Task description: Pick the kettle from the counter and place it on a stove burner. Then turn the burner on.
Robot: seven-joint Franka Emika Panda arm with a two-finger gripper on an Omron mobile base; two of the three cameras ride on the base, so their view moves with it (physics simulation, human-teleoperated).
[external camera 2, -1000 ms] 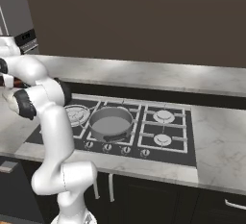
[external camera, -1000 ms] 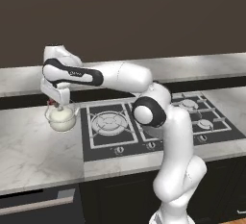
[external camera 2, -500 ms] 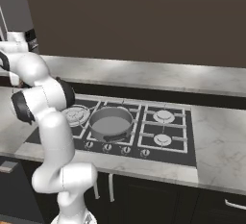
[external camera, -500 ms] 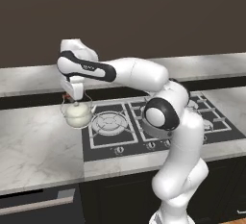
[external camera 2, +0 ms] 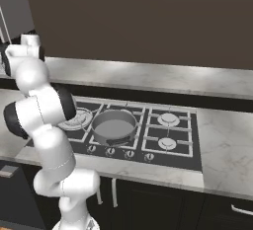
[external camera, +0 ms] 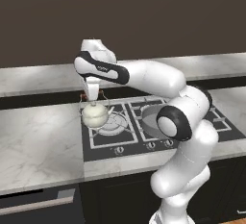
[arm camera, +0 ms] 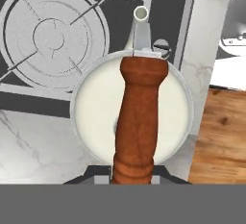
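The cream-white kettle (external camera: 95,115) hangs in the air by its wire handle, over the left edge of the black cooktop. My gripper (external camera: 91,96) is shut on the handle's reddish-brown wooden bar (arm camera: 139,117). In the hand view the kettle's round body (arm camera: 96,107) sits straight below the gripper (arm camera: 129,177), spout (arm camera: 141,14) pointing away. It straddles the cooktop's rim and the marble counter (arm camera: 29,141). The front left stove burner (external camera: 114,122) with its ringed plate (arm camera: 52,35) lies just beside the kettle, apart from it. The counter (external camera: 38,136) stretches to the left.
A wide grey pan (external camera 2: 114,125) stands on the middle burner, partly behind my arm (external camera: 158,79). Two small burners (external camera 2: 168,119) lie at the right. Knobs (external camera: 117,149) line the cooktop's front edge. A dark wall rises behind the rear counter strip (external camera 2: 148,76).
The arm has swung right with the kettle in its grip, from above the counter to the cooktop's left edge by the front left burner.
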